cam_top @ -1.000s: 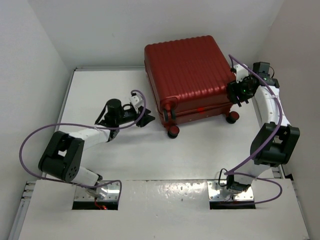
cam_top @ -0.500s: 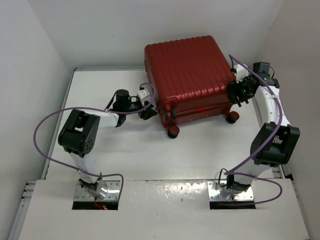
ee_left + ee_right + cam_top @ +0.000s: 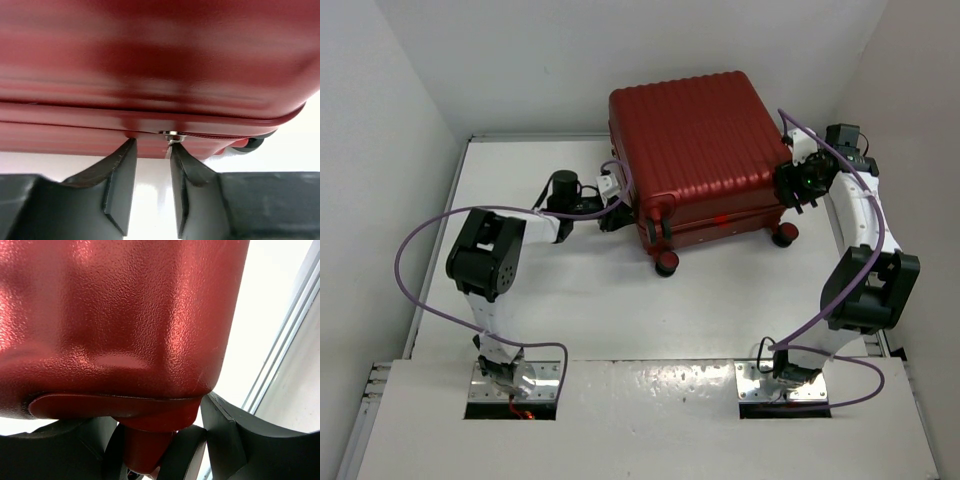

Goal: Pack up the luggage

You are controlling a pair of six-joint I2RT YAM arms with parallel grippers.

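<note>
The luggage (image 3: 695, 140) is a dark red ribbed suitcase lying closed at the back of the table. My left gripper (image 3: 614, 212) is at its left side. In the left wrist view the suitcase (image 3: 160, 60) fills the top, and the left gripper (image 3: 152, 145) is open with its tips against the seam. A small metal zipper pull (image 3: 172, 136) hangs right at the right fingertip (image 3: 182, 165), with bare table in the gap. My right gripper (image 3: 796, 185) is at the suitcase's right corner. There the right gripper (image 3: 150, 412) is partly open, with its fingers at the red corner of the shell (image 3: 115, 305).
The white table (image 3: 570, 290) is boxed in by white walls on the left, back and right. A metal rail (image 3: 285, 340) runs close beside the right gripper. Two suitcase wheels (image 3: 666, 265) (image 3: 785, 236) stick out toward the arms.
My left arm has swung right and forward until its gripper reached the suitcase's left side, and its jaws have narrowed a little. The right arm and the suitcase have not moved.
</note>
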